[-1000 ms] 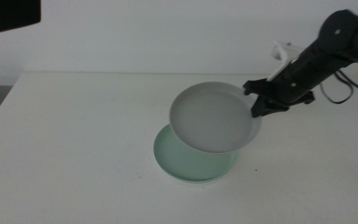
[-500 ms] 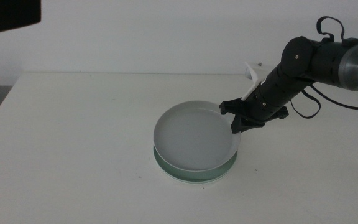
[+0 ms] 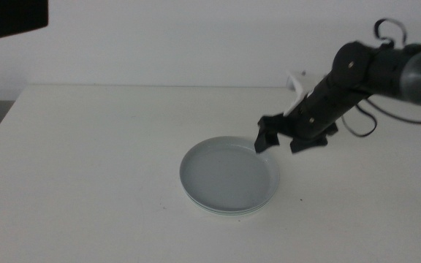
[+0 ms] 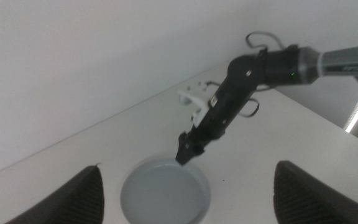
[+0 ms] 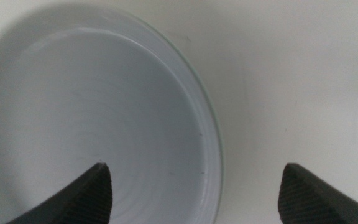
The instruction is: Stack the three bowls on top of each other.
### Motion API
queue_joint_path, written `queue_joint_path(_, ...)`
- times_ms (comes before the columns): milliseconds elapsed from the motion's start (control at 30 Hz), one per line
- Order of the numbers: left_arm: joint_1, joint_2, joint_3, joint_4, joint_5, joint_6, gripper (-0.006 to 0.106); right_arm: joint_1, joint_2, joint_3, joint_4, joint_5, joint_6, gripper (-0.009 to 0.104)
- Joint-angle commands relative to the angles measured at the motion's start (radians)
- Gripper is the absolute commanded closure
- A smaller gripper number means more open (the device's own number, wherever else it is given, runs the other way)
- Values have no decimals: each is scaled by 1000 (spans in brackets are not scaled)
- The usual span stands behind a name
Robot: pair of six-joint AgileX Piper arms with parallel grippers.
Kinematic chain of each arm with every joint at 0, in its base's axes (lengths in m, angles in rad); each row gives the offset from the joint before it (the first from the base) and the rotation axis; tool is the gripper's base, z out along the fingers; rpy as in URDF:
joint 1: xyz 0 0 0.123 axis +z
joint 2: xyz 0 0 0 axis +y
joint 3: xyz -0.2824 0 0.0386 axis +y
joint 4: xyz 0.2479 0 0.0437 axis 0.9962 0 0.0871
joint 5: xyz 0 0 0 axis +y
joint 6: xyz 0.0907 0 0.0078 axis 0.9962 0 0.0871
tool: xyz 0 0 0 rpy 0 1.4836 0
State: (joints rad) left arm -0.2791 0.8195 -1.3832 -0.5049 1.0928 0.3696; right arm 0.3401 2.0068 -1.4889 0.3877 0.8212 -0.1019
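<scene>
Now | grey bowl (image 3: 229,174) nested on mint green bowl (image 3: 269,199) | right end effector (image 3: 283,140) released

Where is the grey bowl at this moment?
In the middle view the grey bowl rests mid-table on the green bowl, just left of the open right pincer.

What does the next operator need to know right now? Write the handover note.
Right end effector: open, empty, just above the far right rim of the stack.
Left end effector: open, empty, raised well above the table, looking down on the stack.
Bowls: grey bowl sits on top of the mint green bowl, of which only a thin rim edge shows. The white bowl is not visible in any view; it may lie under the stack.
Done: grey bowl placed and released.
Left: confirm where the white bowl is; stack it if missing; retract the right arm.
</scene>
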Motion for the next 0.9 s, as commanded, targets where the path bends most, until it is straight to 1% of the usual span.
queue_joint_path(0,5,-1,5,-1,-13,1,7,-18,-79,0,6,-4,-46,3)
queue_joint_path(200,5,-1,5,-1,-13,1,7,-128,-365,0,8,-3,-48,2)
queue_joint_path(267,5,-1,5,-1,-13,1,7,-166,-470,2,-23,-3,-48,2)
queue_joint_path(400,5,-1,5,-1,-13,1,7,-191,-668,80,-105,-21,-48,2)
queue_joint_path(467,5,-1,5,-1,-13,1,7,-191,-790,179,-141,-94,-48,2)
queue_joint_path(533,5,-1,5,-1,-13,1,7,-191,-908,299,-151,-190,-45,2)
queue_joint_path(600,5,-1,5,-1,-13,1,7,-191,-1005,402,-180,-287,-17,2)
queue_joint_path(667,5,-1,5,-1,-13,1,7,-191,-1061,454,-205,-329,14,2)
queue_joint_path(733,5,-1,5,-1,-13,1,7,-191,-1086,468,-227,-327,19,2)
queue_joint_path(867,5,-1,5,-1,-13,1,7,-191,-1093,468,-225,-324,18,2)
